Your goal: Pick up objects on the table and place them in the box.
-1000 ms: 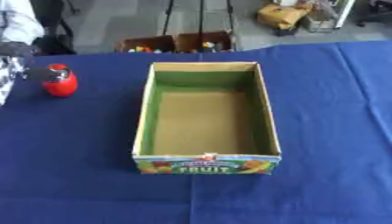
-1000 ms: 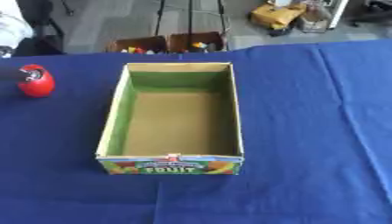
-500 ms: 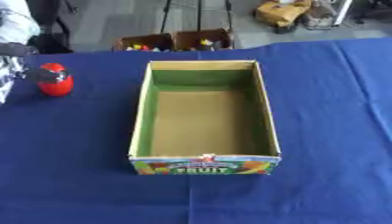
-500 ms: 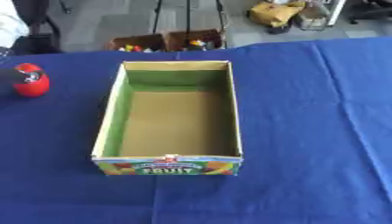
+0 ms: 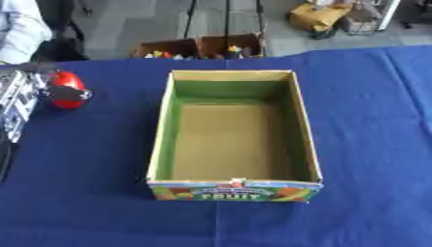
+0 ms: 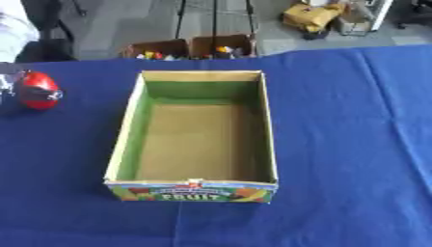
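Left hand [image 5: 21,99] at far left edge of blue surface [image 5: 371,120], a finger [image 5: 72,94] across the red object [image 5: 66,87]; whether the hand is closed around it: cannot tell. Cardboard box [image 5: 234,188] centre, well apart, nothing inside.

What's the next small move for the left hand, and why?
Probably close the fingers on the red object and lift it. The left hand is right beside it at the table's left edge, a dark finger already across its front, and the box stands empty to the right.
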